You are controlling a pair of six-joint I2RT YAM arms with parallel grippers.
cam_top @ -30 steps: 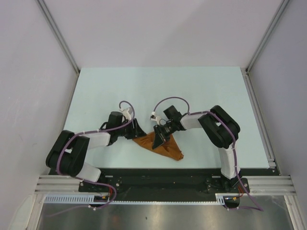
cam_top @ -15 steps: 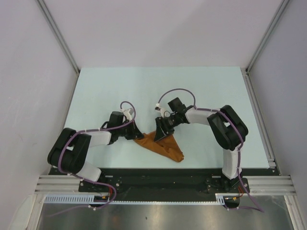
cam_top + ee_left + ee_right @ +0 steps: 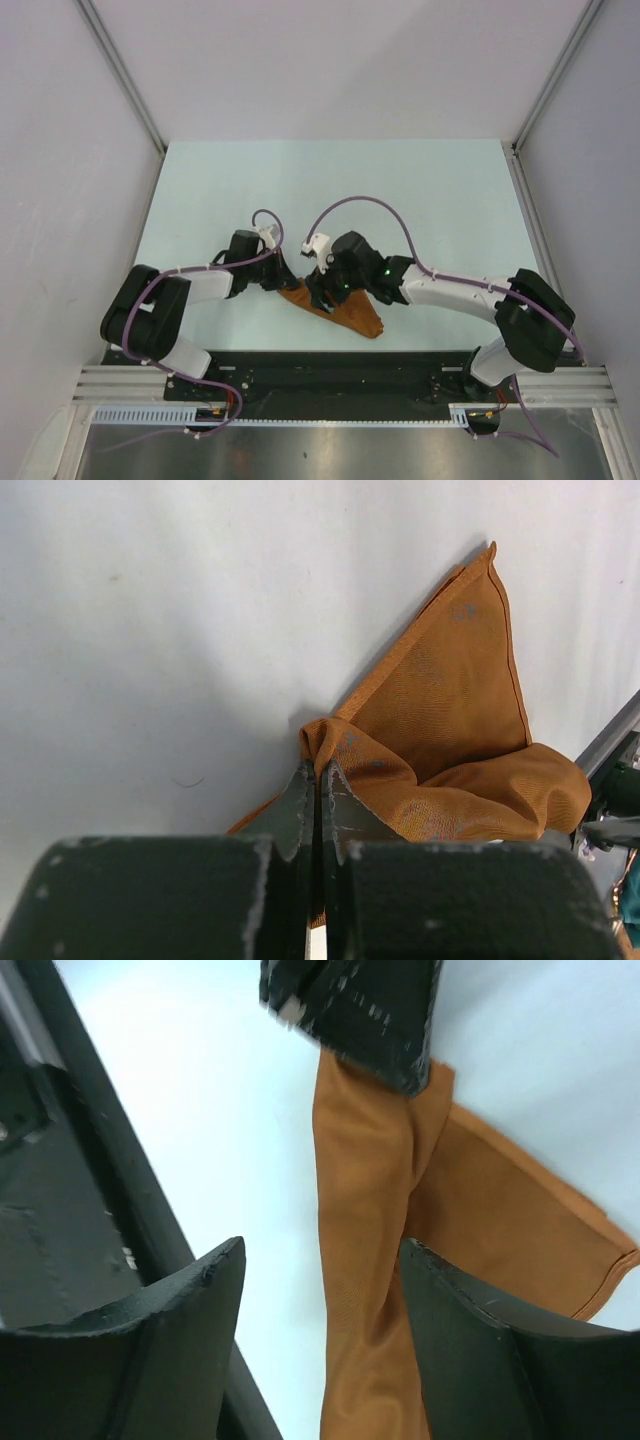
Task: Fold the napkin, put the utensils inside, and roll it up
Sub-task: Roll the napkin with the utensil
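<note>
The rust-brown napkin lies crumpled and partly folded near the table's front edge. My left gripper is at its left end, shut on a bunched fold of the napkin. In the left wrist view the left gripper pinches that cloth between its tips. My right gripper hovers over the napkin's left part, right beside the left gripper. In the right wrist view the right gripper stands open, with a ridge of the napkin lying below its jaws. The utensils are out of view.
The pale table spreads behind the napkin. The black base rail runs just in front of it, and the same rail shows close to my right fingers. Grey walls enclose both sides.
My left gripper has shut on the napkin's left end. My right gripper has opened, let go of the cloth and risen above it.
</note>
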